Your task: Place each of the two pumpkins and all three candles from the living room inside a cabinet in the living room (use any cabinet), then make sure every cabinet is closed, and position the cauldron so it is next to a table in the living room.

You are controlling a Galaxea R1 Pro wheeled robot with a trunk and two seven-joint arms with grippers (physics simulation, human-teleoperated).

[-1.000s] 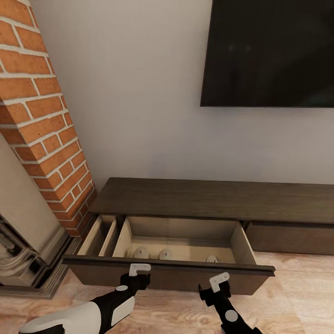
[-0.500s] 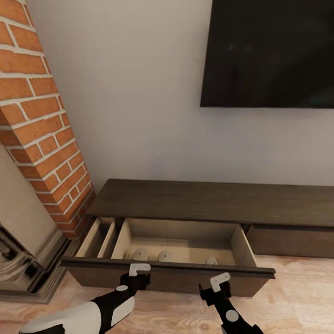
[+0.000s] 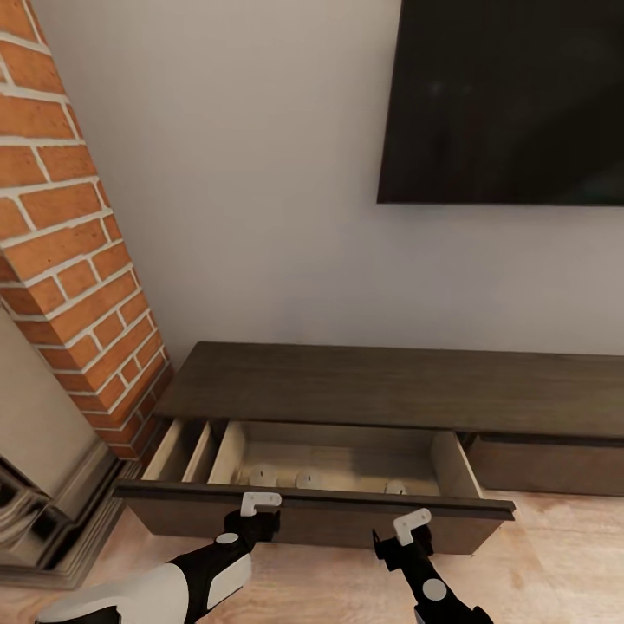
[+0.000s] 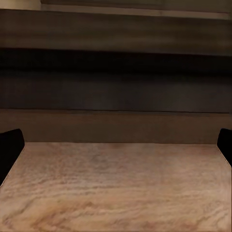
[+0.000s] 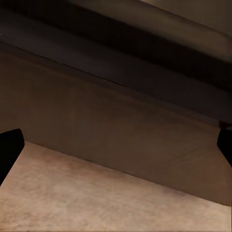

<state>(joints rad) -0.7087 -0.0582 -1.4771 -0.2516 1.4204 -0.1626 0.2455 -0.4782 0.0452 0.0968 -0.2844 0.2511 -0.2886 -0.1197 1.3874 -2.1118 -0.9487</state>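
Observation:
The long dark brown cabinet (image 3: pixel 390 381) stands against the wall with its left drawer (image 3: pixel 312 511) pulled out. The tops of three beige candles (image 3: pixel 263 476) (image 3: pixel 308 478) (image 3: pixel 396 488) peek over the drawer front from the pale inside. My left gripper (image 3: pixel 258 510) and right gripper (image 3: pixel 409 530) are both open, low at the drawer front, holding nothing. In the left wrist view the black fingertips (image 4: pixel 9 150) stand wide apart before the dark front (image 4: pixel 116 92). The right wrist view has the same front (image 5: pixel 116 121) close up. The pumpkins, cauldron and table are out of view.
A red brick chimney (image 3: pixel 69 260) and the ornate fireplace base (image 3: pixel 43 511) stand at the left, close to the drawer's end. A black TV (image 3: pixel 511 95) hangs on the wall above. The cabinet's right drawer (image 3: pixel 546 466) is closed. Wooden floor (image 3: pixel 563 555) lies below.
The view has crept forward toward the cabinet. The drawer has slid partway in, so less of its inside and of the candles shows. Both grippers stay at the front.

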